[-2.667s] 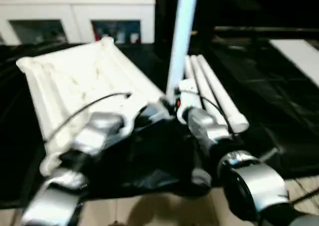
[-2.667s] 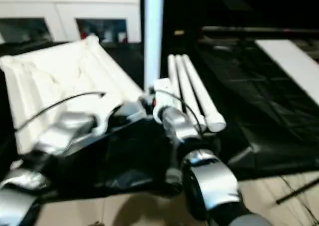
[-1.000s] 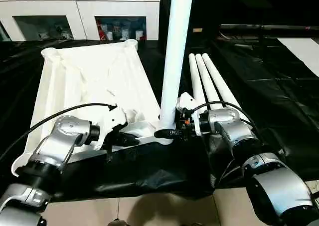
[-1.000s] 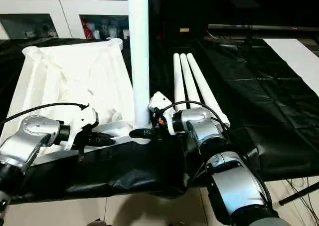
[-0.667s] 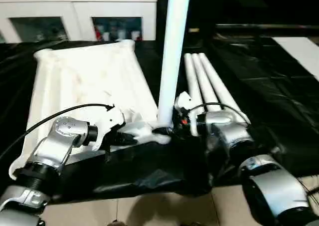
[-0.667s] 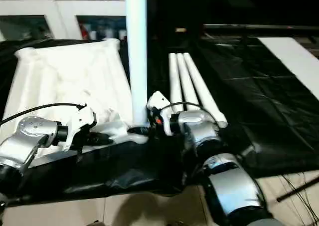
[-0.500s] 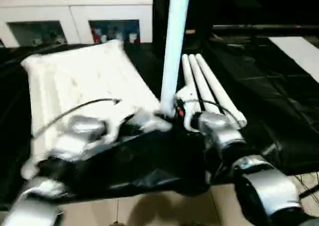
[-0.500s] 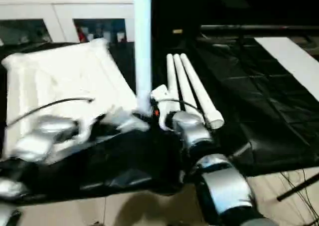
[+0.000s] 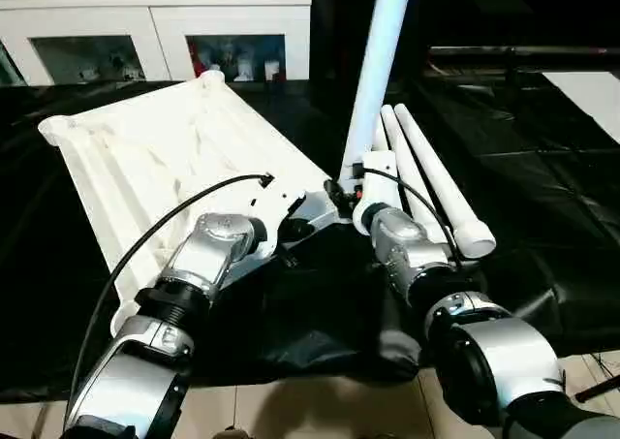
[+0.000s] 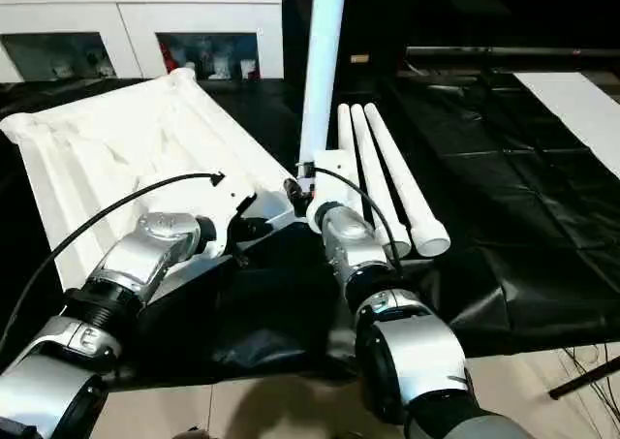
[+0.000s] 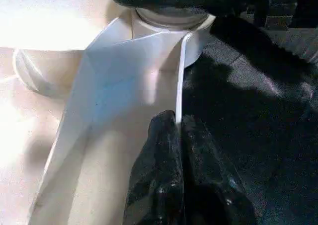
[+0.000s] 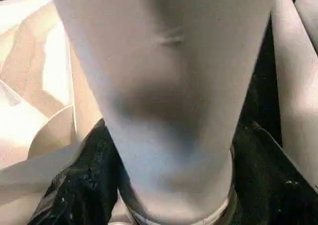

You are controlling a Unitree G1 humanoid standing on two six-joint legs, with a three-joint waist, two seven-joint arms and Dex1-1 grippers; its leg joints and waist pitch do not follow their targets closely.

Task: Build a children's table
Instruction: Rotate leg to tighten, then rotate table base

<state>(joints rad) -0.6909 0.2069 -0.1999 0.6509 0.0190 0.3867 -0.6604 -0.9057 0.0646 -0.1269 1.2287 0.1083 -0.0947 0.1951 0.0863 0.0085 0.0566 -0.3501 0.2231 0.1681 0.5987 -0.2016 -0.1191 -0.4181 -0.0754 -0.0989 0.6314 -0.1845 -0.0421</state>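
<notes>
step: seating first leg [image 9: 376,71] in tabletop [image 9: 145,158] corner socket
left gripper [image 11: 178,130]: pinched on tabletop rib; right gripper [image 10: 302,193]: clasping leg
next: twist leg home

Work surface: a raised table covered with black plastic sheeting [image 9: 542,216], creased and glossy, with bare pale flooring [image 9: 320,410] visible below beyond the 6 o'clock edge. Lying directly on the sheeting: the white table top [image 9: 165,158], ribbed underside up, extending from centre toward 10 o'clock; and loose white tube legs [image 10: 387,182] side by side, just right of centre, running toward 12 o'clock.
</notes>
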